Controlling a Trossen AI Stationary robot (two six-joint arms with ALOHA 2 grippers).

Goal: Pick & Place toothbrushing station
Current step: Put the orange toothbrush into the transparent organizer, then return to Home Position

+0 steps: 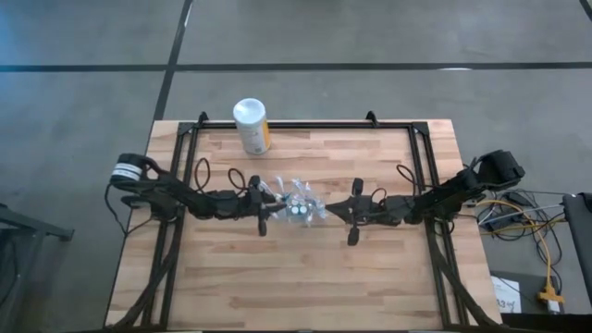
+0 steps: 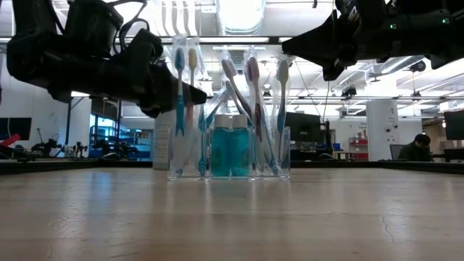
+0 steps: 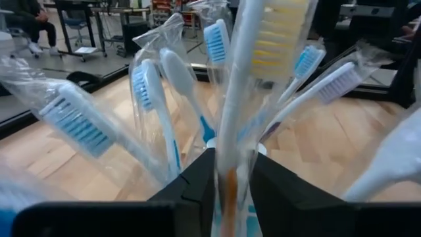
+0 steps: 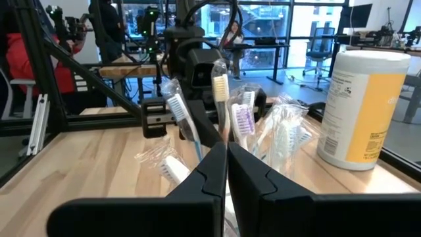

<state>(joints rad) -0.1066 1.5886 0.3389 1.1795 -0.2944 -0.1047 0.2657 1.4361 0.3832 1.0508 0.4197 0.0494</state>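
Observation:
A clear cup [image 1: 298, 209] [image 2: 228, 163] stands upright in the middle of the table. It holds several wrapped toothbrushes [image 2: 250, 80] and two teal tubes [image 2: 230, 152]. My left gripper [image 1: 276, 206] [image 3: 233, 161] reaches in level from the table's left, at the height of the brush handles. Its fingers are a little apart, one on each side of the handle of a white toothbrush with yellow bristles [image 3: 276, 39] [image 2: 192, 58]. My right gripper [image 1: 331, 210] [image 4: 227, 151] is shut and hangs level just right of the cup, above its rim, with nothing in it. My left gripper has its fingers [image 3: 194, 187] across the upright handle [image 3: 231, 178] of the yellow-bristled toothbrush, below the head, coming in level from the table's left. A narrow gap shows at the handle's sides; I cannot tell whether the fingers touch it. The brush stands in the cup.
A white canister with a yellow label [image 1: 251, 125] [image 4: 368, 108] stands near the table's far edge. Black frame rails [image 1: 185, 185] run along the table's left, right and far sides. A person [image 4: 20, 72] stands in the room beyond the table.

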